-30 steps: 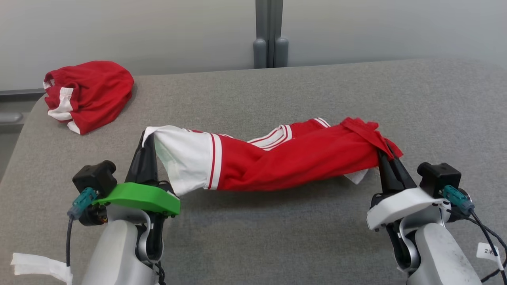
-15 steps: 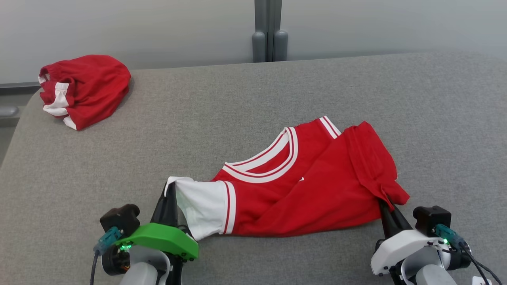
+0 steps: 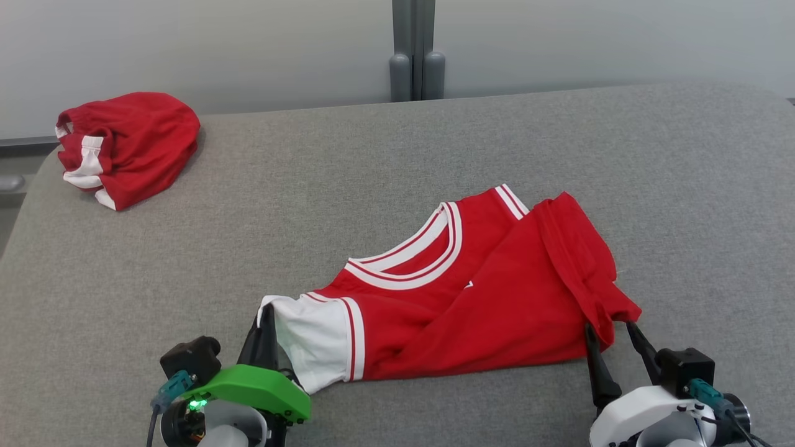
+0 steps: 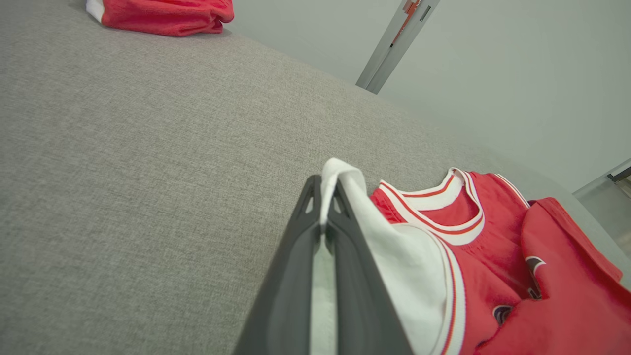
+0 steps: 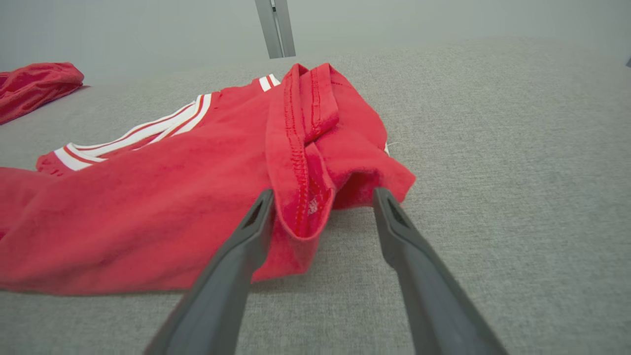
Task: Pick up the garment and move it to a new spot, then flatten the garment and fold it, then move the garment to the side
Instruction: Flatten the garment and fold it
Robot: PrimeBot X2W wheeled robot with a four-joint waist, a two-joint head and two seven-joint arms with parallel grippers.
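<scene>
The jersey lies rumpled on the worktop, near its front. The left hand pinches its white edge. The right hand gapes wide, a red corner between its fingers. Pulling away could snag that corner and drag the cloth.

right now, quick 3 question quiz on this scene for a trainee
1. Which part of the jersey does the left gripper pinch? A the white end; B the neckline; C the red corner.
2. True or false: the right gripper is open, with the jersey's red corner between its fingers.
3. Fill in: a second red bundle lies at the table's far ____ corner.

Key: 1 A; 2 true; 3 left.
</scene>
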